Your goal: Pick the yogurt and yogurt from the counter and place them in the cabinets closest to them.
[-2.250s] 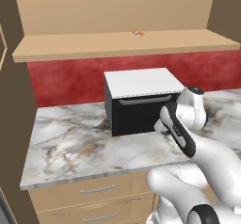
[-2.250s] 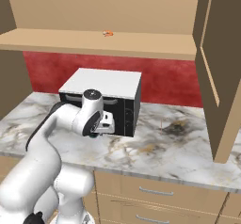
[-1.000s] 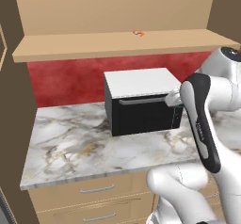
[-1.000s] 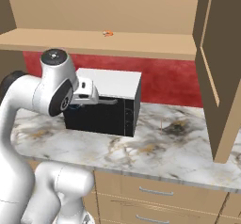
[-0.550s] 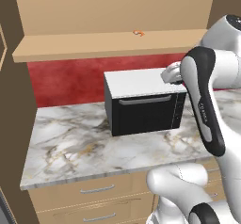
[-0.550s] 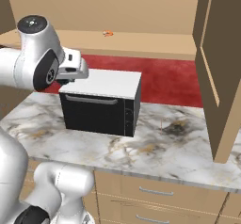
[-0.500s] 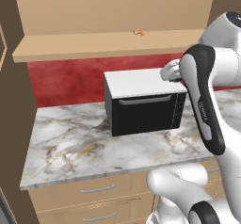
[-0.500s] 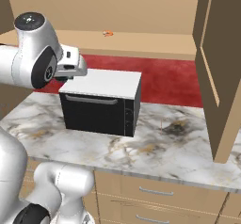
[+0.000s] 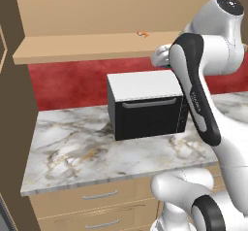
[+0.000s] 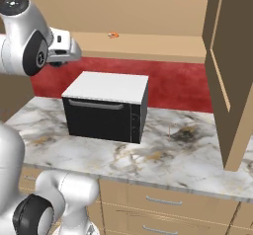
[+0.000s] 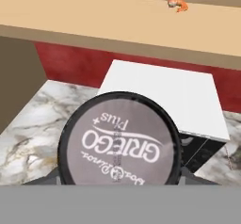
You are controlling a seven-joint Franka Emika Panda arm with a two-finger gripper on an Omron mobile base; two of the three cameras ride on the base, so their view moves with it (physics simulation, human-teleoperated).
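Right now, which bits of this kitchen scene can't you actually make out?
- Hand view: the dark round yogurt lid with white lettering hides the cup's base and the gripper's fingertips.
- Left base view: the white arm hides the gripper and most of the cup.
- All views: the small orange thing on the tan wooden shelf board is too small to identify.
- Right base view: the tan cabinet door hides the counter's far end.

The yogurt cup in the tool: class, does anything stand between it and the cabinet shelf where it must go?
Nothing visible does. The yogurt cup is gripped in the tool, raised above the microwave. The shelf board ahead is bare along its near edge; only a small orange item sits far back on it, off to one side.
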